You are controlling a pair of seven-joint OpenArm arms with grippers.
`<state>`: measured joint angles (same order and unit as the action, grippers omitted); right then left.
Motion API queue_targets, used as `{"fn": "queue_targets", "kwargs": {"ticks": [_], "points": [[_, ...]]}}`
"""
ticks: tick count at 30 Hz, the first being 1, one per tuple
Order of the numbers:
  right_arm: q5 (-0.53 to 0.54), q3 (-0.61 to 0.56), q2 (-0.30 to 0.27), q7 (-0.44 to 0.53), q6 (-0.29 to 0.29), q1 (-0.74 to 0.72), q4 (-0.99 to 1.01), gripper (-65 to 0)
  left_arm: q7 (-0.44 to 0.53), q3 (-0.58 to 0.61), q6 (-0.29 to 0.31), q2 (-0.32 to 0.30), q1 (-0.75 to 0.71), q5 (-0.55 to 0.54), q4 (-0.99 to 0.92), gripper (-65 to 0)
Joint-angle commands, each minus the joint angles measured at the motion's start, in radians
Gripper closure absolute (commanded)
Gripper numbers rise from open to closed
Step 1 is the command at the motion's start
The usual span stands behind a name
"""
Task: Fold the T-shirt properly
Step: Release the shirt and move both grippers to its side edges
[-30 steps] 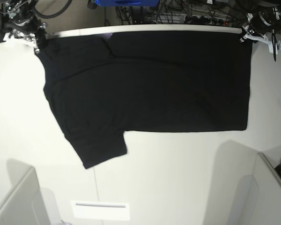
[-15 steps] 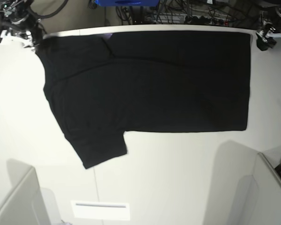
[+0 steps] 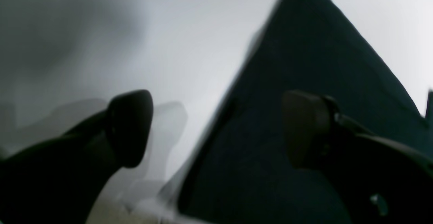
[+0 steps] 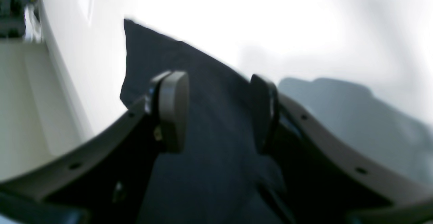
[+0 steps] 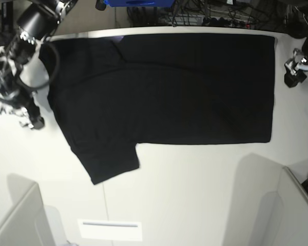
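Black T-shirt spread flat on the white table, plain side up, folded in half lengthwise with one sleeve poking toward the near-left corner. Left gripper moving just off the shirt's right edge in the base view, jaws wide apart, holding nothing, one fingertip over bare table and the other over cloth. Right gripper moving fast by the shirt's left edge, jaws also spread, empty, dark fabric visible between its pads.

light: bright, overhead | wrist views: motion-blurred | base view: sharp
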<state>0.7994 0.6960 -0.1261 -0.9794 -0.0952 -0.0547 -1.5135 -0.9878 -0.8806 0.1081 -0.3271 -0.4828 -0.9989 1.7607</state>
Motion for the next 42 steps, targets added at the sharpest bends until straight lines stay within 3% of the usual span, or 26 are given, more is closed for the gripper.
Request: {"fn": "queue_targets", "kwargs": {"ticks": [1, 4, 7, 13, 17, 24, 34, 42], "points": [[-0.027, -0.025, -0.013, 0.035, 0.004, -0.049, 0.009, -27.3, 0.016, 0.008, 0.006, -0.019, 0.003, -0.013, 0.011, -56.9], [-0.165, -0.137, -0.014, 0.118, 0.008, -0.142, 0.106, -27.8, 0.016, 0.048, 0.006, -0.02, 0.034, -0.013, 0.012, -56.9], [-0.234, -0.223, -0.019, 0.195, 0.015, -0.222, 0.227, -28.1, 0.016, 0.068, 0.006, -0.02, 0.052, -0.013, 0.011, -56.9], [-0.243, -0.333, -0.083, 0.296, 0.065, -0.382, 0.565, -30.6, 0.016, 0.071, 0.005, -0.02, 0.054, -0.001, 0.011, -56.9], [-0.237, -0.408, -0.105, 0.374, 0.071, -0.422, 0.672, -30.9, 0.016, 0.068, 0.005, -0.02, 0.054, 0.105, 0.011, -56.9], [-0.237, -0.418, -0.099, 0.333, 0.226, -0.448, 0.672, -30.8, 0.016, 0.065, 0.006, -0.019, 0.054, 0.157, 0.011, -56.9], [-0.246, -0.43, -0.097, 0.334, 0.229, -0.489, 0.782, -30.8, 0.016, 0.07, 0.006, -0.019, 0.055, 0.157, 0.011, -56.9], [-0.237, -0.551, -0.076, 0.333, 0.231, -0.489, 0.802, -30.2, 0.016, 0.067, 0.006, -0.019, 0.055, 0.157, 0.011, -56.9]]}}
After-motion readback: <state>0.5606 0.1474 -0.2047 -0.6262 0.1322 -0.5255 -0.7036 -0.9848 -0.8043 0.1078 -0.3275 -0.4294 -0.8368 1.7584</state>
